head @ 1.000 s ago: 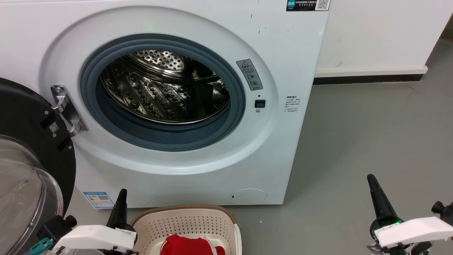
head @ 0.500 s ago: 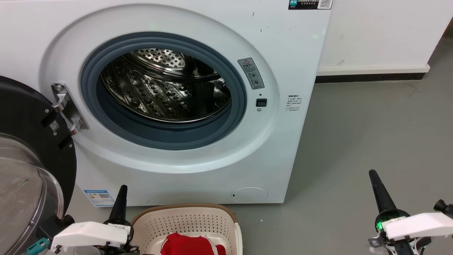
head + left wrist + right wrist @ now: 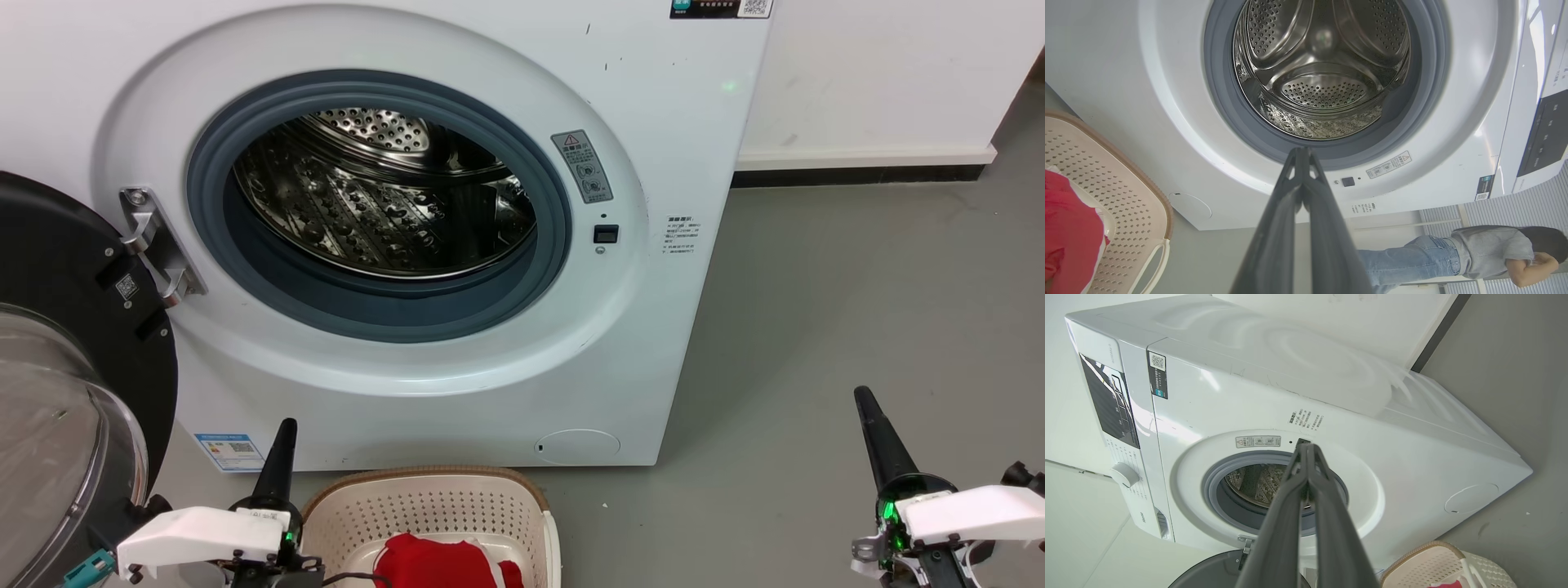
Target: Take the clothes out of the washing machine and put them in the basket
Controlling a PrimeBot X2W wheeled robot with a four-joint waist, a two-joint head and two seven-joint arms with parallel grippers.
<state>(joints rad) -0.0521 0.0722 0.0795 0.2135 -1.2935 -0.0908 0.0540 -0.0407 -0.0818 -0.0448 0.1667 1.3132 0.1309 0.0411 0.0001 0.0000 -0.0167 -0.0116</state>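
From my remote station I count one washing machine (image 3: 669,122) with one door (image 3: 57,269), one basket (image 3: 424,506), one red heap of clothes (image 3: 433,563) (pieces uncountable), two grippers — left gripper (image 3: 284,433), right gripper (image 3: 865,406) — and one person (image 3: 1474,253).

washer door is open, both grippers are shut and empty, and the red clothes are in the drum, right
One thing is off: the left wrist view shows the steel drum bare, and the red clothes lie in the basket before the washing machine. The door is open, and the left gripper and right gripper are shut and empty.
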